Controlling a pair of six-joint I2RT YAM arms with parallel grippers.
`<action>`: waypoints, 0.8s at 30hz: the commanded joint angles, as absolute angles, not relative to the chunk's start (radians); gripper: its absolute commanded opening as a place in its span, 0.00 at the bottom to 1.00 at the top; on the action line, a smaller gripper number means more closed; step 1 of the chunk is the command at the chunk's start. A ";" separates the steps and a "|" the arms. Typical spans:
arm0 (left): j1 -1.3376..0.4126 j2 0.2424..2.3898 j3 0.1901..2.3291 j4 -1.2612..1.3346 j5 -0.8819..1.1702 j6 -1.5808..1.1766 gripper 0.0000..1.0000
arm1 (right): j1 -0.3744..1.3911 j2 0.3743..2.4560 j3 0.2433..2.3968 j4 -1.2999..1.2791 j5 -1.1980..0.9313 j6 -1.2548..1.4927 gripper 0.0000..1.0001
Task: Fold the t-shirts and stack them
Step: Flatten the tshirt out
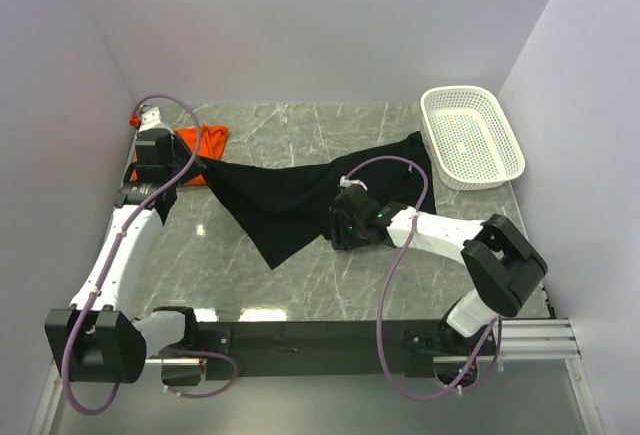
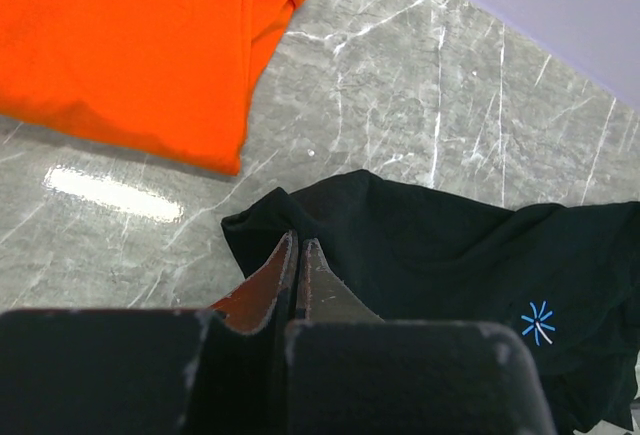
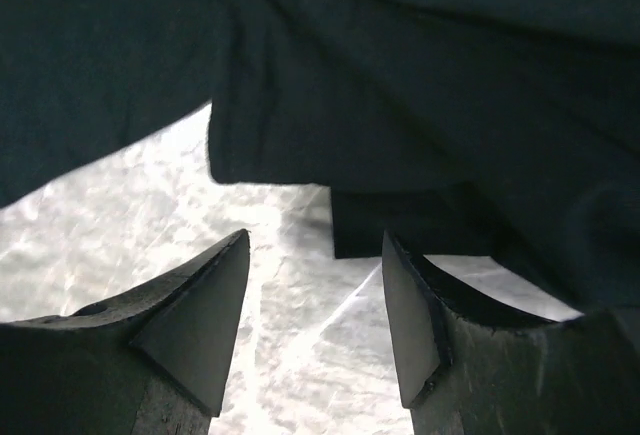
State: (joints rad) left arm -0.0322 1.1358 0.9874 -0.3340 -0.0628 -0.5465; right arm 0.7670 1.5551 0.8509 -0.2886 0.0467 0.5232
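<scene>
- Jaws of the left gripper [image 2: 298, 243] are pressed flat together, with no gap showing between the two fingers.
- Their tips sit right on the near edge of the black t-shirt [image 1: 290, 195]. They seem to be pinching that edge, though the wrist camera does not show the bite itself.
- From the overhead view the black cloth runs out from those shut jaws in a drawn line, widening as it goes across the marble table [image 1: 300, 285] toward the other arm.
- The small light-blue starburst mark [image 2: 538, 322] lies on the black cloth, off to the right of the left jaws.
- The orange t-shirt [image 2: 130, 45] lies beyond the left jaws and to their left, flat on the table, near the black one but apart from it.
- Jaws of the right gripper [image 3: 315, 235] stand wide apart, bare marble showing between them.
- A folded lip of the black shirt hangs just ahead of and above the right fingers, not between them.
- The white mesh basket [image 1: 432, 120] sits well beyond the right jaws, a corner of the black cloth reaching its side.
</scene>
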 commanded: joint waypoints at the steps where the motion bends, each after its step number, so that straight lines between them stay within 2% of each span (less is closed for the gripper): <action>1: -0.029 1.120 0.991 -0.285 -0.040 -0.554 0.01 | 0.776 1.574 0.894 -0.279 0.141 0.529 0.62; 11: -0.029 1.111 0.999 -0.293 -0.035 -0.552 0.00 | 0.787 1.626 0.899 -0.314 0.193 0.538 0.57; 14: -0.029 1.109 0.999 -0.295 -0.034 -0.552 0.01 | 0.788 1.634 0.893 -0.319 0.196 0.548 0.47; 15: -0.029 1.106 0.997 -0.296 -0.034 -0.552 0.00 | 0.787 1.635 0.885 -0.319 0.199 0.551 0.37; 17: -0.029 1.104 0.997 -0.298 -0.032 -0.552 0.01 | 0.788 1.632 0.871 -0.321 0.201 0.554 0.28; 18: -0.029 1.106 0.999 -0.298 -0.032 -0.552 0.01 | 0.788 1.629 0.865 -0.322 0.202 0.555 0.19; 20: -0.029 1.103 0.999 -0.298 -0.031 -0.551 0.01 | 0.788 1.611 0.850 -0.330 0.206 0.557 0.11; 21: -0.029 1.103 0.999 -0.298 -0.031 -0.551 0.00 | 0.788 1.603 0.845 -0.334 0.210 0.555 0.03; 24: -0.029 1.103 1.003 -0.299 -0.028 -0.551 0.00 | 0.787 1.545 0.838 -0.359 0.224 0.548 0.00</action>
State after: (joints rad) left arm -0.0322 1.1358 0.9874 -0.3340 -0.0479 -0.5461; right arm 0.7811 1.6047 0.8539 -0.3183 0.1802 0.5491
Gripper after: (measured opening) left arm 0.013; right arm 0.010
